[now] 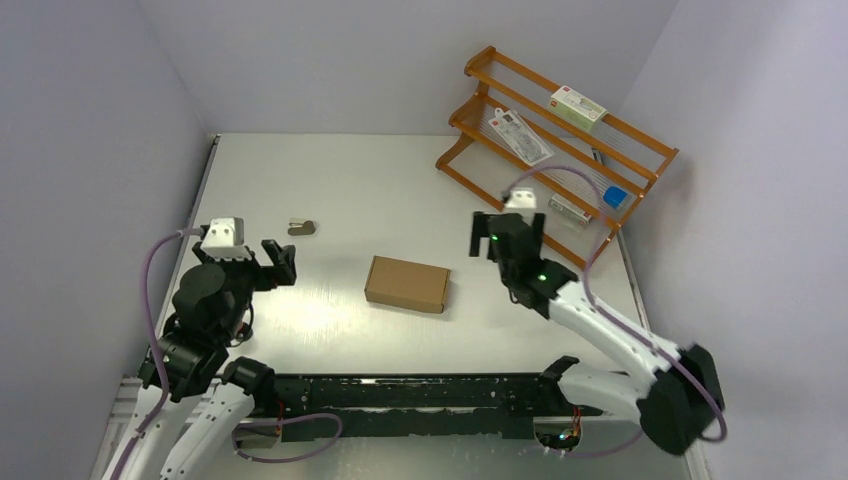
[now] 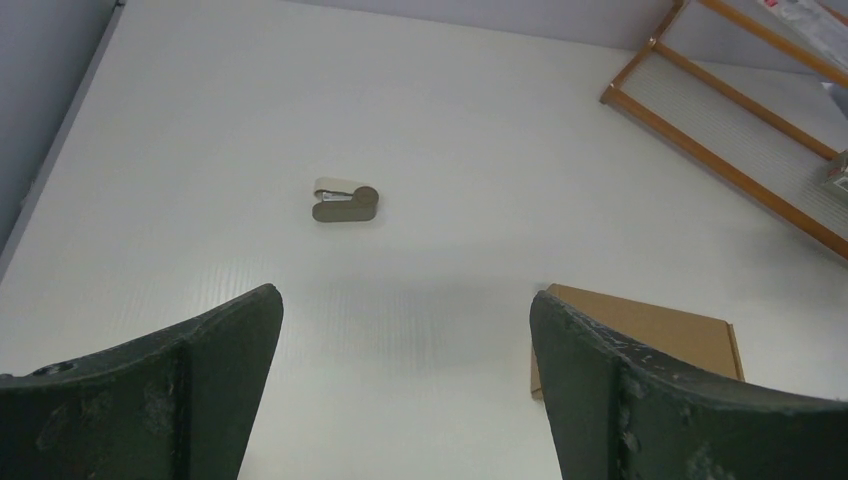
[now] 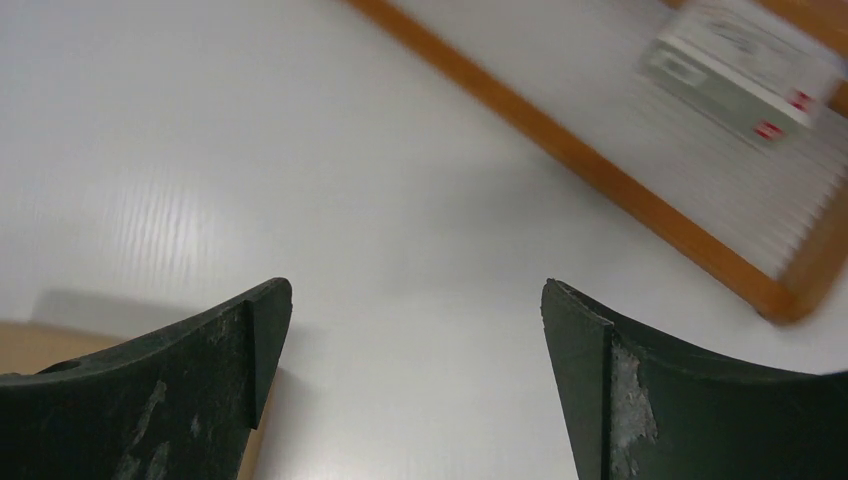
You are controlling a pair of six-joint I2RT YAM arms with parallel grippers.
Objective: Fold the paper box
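The paper box (image 1: 407, 284) is a small shut brown cardboard box lying flat in the middle of the table. My left gripper (image 1: 275, 258) hovers to its left, open, with nothing between its fingers. In the left wrist view the box (image 2: 650, 335) shows partly behind the right finger of the open left gripper (image 2: 405, 294). My right gripper (image 1: 507, 232) is up and to the right of the box, open and empty. The right wrist view shows the open right gripper (image 3: 415, 285) over bare table, with a brown sliver of the box (image 3: 40, 345) behind its left finger.
An orange wire rack (image 1: 560, 150) stands at the back right, holding white printed packages (image 1: 578, 105) and a blue item (image 1: 614, 197); its rail (image 3: 600, 180) shows in the right wrist view. A small grey-brown object (image 1: 302, 227) (image 2: 345, 203) lies left of centre. Walls close both sides.
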